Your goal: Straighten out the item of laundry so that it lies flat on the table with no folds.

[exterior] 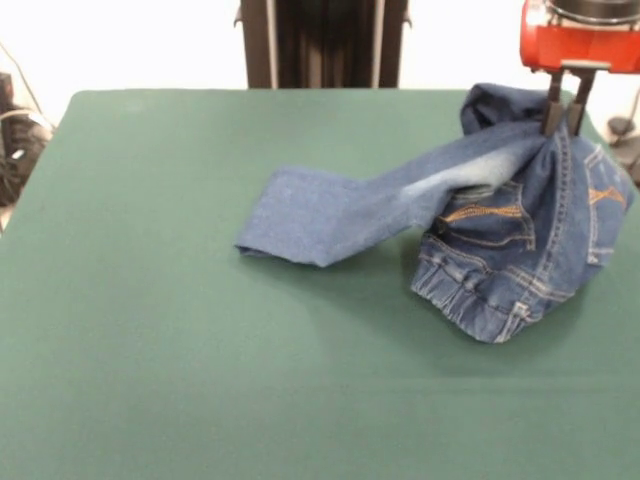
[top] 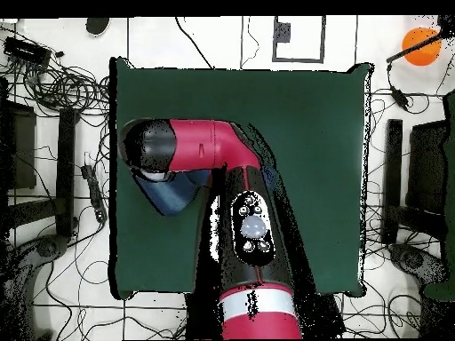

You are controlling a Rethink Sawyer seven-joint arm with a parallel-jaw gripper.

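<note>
Faded blue jeans [exterior: 480, 215] lie bunched near the green tabletop's [exterior: 180, 350] edge, one leg stretched toward its middle.

No readable text, labels, brands, numbers or signs anywhere in either view. Only orange stitched lines on the jeans [exterior: 520, 230], just below the jaws, forming decorative motifs across the back pockets rather than letters. Plain green table [exterior: 150, 330] with no markings. Plain red housing above the gripper [exterior: 564, 125], without any legible print. Small pale round spots on the arm [top: 253, 226] in the overhead view, too blurred to read.
</note>
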